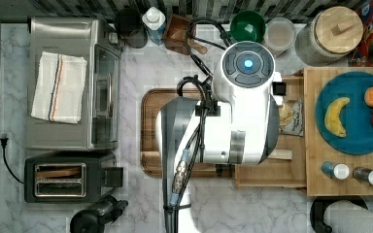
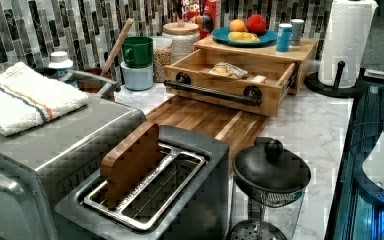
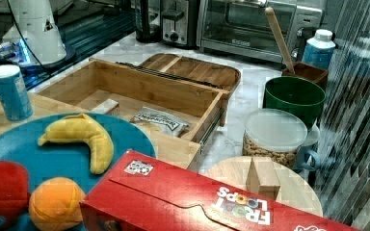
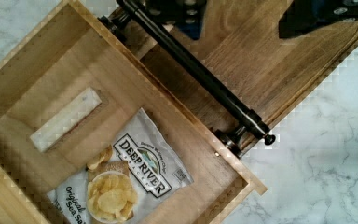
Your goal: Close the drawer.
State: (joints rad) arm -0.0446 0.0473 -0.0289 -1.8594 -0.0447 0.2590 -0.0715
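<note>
The shallow light bamboo-wood drawer point(image 4: 121, 116) stood pulled out over the brown rounded-corner wooden board point(image 4: 279, 51), its long black bar handle point(image 4: 196, 70) running crosswise just beneath the claw; the claw's spread couldn't be told.

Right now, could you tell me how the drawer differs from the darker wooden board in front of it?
The drawer is pale bamboo with low walls; the board is darker brown and flat. The drawer has square corners and a black bar handle; the board has rounded corners. The drawer holds a chip bag; nothing rests on the board's visible part. Both are wooden.
</note>
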